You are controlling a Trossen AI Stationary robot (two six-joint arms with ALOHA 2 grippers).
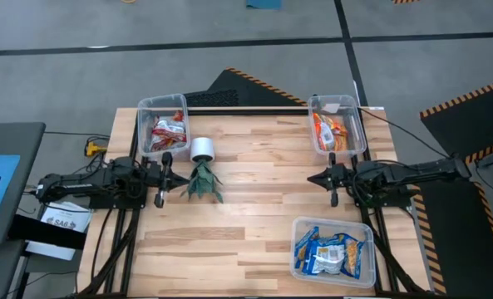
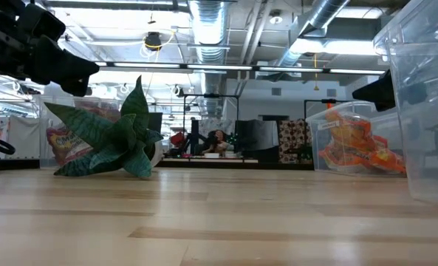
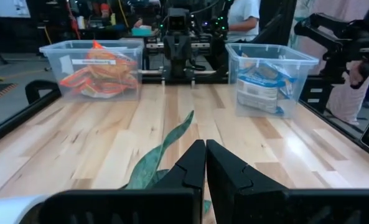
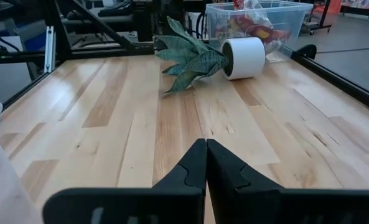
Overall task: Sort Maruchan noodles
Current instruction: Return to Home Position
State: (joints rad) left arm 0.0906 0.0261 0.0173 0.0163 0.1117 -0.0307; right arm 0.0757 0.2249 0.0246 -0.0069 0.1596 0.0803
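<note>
The Maruchan noodles are all contained, and no packet shows on the bare table. As placed in the high view, the red-and-white packets lie in the upper-left bin, the orange packets in the upper-right bin, and the blue-and-white packets in the lower-right bin. A potted plant lies tipped on its side, with its white pot just beside the upper-left bin and its leaves spread toward the table centre. The left gripper is held at the left side of the table, fingers pressed together on nothing, with its tip just beside the plant's leaves. The left wrist view shows one leaf directly ahead of the fingertips. The right gripper is held at the right side, between the upper-right and lower-right bins, its fingers likewise closed and empty. Sorting appears complete, so the step in hand is the return to rest. To perform it well, keep both sets of fingers closed. Draw the left arm back away from the leaves rather than across them, to avoid dragging the plant. Retract the right arm along the gap between its two bins, clear of both rims. Move both arms without crossing the table centre.
</note>
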